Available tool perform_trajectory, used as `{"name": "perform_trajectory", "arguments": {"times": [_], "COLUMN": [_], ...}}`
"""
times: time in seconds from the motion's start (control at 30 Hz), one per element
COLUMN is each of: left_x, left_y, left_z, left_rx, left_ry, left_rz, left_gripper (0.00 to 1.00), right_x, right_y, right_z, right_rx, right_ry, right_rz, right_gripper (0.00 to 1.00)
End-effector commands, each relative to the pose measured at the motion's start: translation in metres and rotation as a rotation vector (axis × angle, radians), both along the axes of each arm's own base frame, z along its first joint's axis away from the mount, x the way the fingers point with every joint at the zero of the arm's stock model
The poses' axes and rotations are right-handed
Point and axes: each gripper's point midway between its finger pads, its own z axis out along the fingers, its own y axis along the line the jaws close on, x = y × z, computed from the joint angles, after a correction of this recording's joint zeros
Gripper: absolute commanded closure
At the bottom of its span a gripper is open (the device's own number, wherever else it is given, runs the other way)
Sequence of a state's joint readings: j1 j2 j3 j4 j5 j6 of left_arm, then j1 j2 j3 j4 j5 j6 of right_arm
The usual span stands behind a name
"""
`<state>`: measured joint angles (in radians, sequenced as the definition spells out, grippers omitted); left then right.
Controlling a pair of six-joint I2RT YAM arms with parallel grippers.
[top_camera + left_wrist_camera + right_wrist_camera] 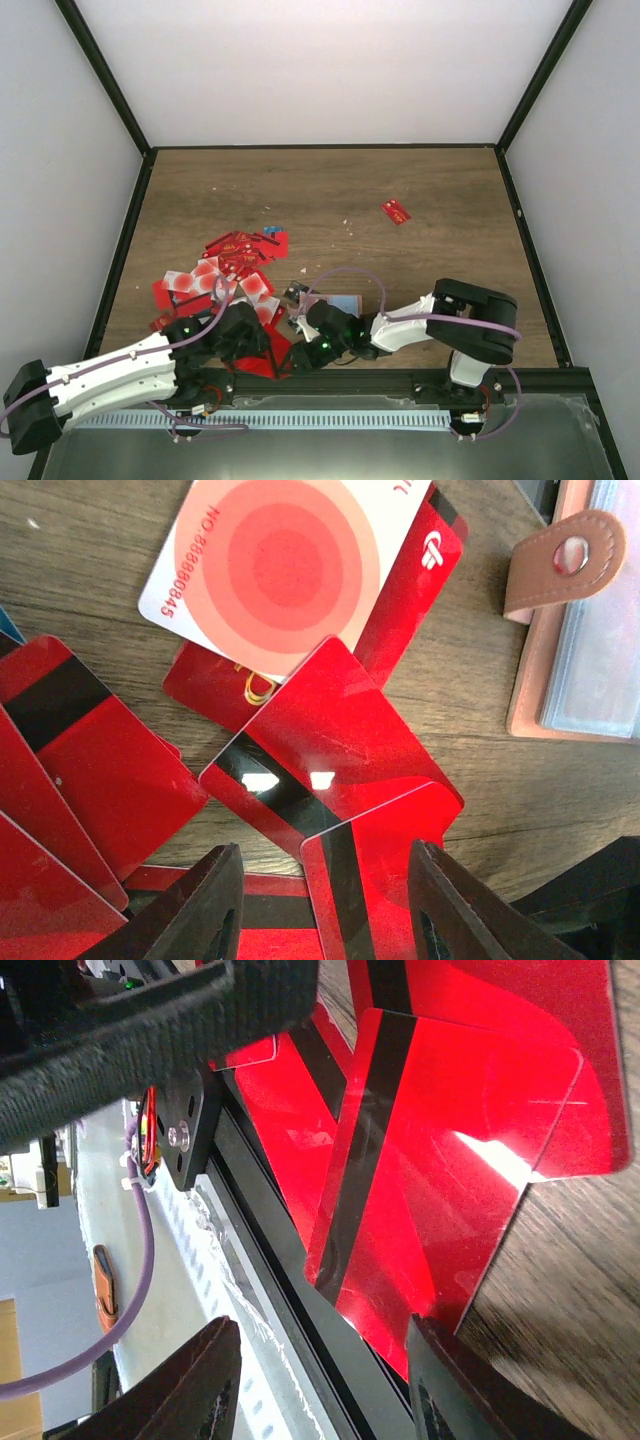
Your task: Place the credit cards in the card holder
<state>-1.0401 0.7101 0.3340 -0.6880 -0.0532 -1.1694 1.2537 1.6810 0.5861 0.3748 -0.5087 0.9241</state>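
Several red credit cards (pixel 232 262) lie in a loose pile at the left middle of the table, some with pale pink-white faces (pixel 285 565). One red card (pixel 396 211) lies alone farther back. The card holder (pixel 342 303) lies open beside the pile; its salmon edge and snap tab (pixel 562 565) show at the right of the left wrist view. My left gripper (pixel 330 910) stands open low over a red card with a black stripe (pixel 375 865). My right gripper (pixel 325 1390) is open at the table's near edge, its right finger (pixel 455 1385) against a red striped card (pixel 450 1160).
A black rail (pixel 270 1260) runs along the near table edge under the right gripper. Dark frame posts and white walls enclose the table. The two grippers (pixel 255 345) (pixel 300 355) sit close together by the near cards. Small crumbs dot the wood (pixel 345 222).
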Motion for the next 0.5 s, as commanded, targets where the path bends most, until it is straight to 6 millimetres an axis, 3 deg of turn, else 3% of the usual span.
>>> {"name": "perform_trajectory", "arguments": {"times": [0.0,0.47], "left_x": [-0.005,-0.021], "left_y": [-0.007,-0.014], "left_z": [-0.006,-0.027], "left_rx": [-0.018,-0.022], "left_ry": [0.022,0.105], "left_rz": [-0.045,-0.111], "left_gripper": [0.53,0.51], "right_x": [-0.005,-0.006], "right_y": [-0.016,-0.030], "right_z": [-0.028,-0.039], "right_rx": [-0.094,-0.142], "right_ry": [0.020,0.018], "right_rz": [-0.014,-0.034], "right_gripper": [0.52,0.52]}}
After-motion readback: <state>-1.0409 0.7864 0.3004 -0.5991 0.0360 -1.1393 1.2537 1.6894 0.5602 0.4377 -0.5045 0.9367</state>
